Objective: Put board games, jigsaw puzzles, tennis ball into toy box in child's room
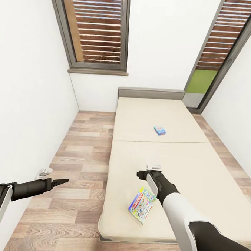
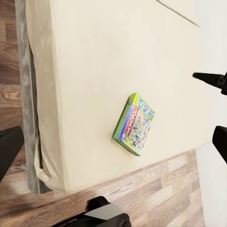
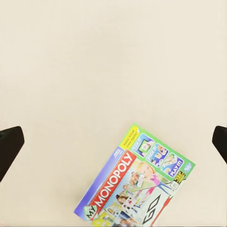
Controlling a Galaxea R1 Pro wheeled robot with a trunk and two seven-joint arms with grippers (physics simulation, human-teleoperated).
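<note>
Resting on bed [image 1: 197,163]: two board games [image 1: 142,205].

Lying underfoot, a wood-plank floor [image 1: 78,163]; standing behind, a white wall [image 1: 156,42]; flanking it, two dark-framed windows [image 1: 96,31] showing brown slatted shutters [image 1: 227,35] and a green patch [image 1: 201,81].

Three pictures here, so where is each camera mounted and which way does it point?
Head view: on the robot's head, looking down over the bed, both arms showing, left gripper above the floor.
Left wrist view: near the left gripper, facing the bed's edge; dark fingertips show.
Right wrist view: near the right gripper, looking straight down at the mattress, fingers spread.
All three share the larger board game.
</note>
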